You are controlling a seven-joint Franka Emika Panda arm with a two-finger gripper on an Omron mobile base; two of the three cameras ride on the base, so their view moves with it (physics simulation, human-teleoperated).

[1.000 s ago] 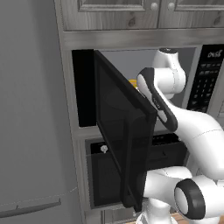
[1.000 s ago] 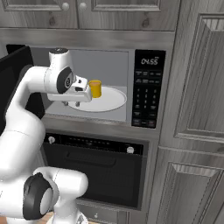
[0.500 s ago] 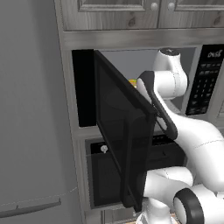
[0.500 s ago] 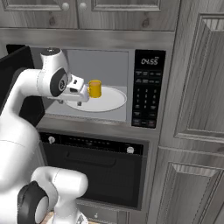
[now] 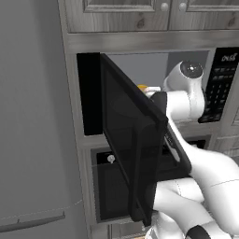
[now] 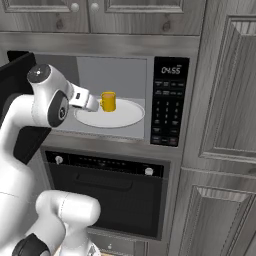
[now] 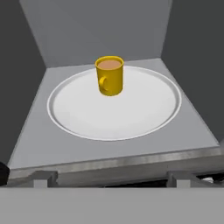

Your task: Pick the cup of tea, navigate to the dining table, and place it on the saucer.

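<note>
The cup of tea (image 7: 109, 75), a small yellow mug with brown liquid, stands upright toward the back of the white round microwave plate (image 7: 131, 118), its handle turned toward the camera. In the right base view the cup of tea (image 6: 107, 101) sits inside the open microwave, and my gripper (image 6: 94, 104) is just to its left at the same height. In the hand view my gripper (image 7: 111, 177) is open at the microwave's front lip, short of the cup, holding nothing. A sliver of the cup (image 5: 142, 87) peeks over the door. The dining table and saucer are out of view.
The black microwave door (image 5: 130, 140) stands swung open to the left, beside my arm. The keypad panel (image 6: 167, 100) is right of the cavity, an oven (image 6: 105, 195) sits below, and grey cabinets (image 6: 225, 125) fill the right. A grey fridge side (image 5: 32, 140) is at left.
In the right base view my arm's upper joint has swung left and a little down. The hand has stayed in the microwave opening close to the cup. The cup has not moved.
</note>
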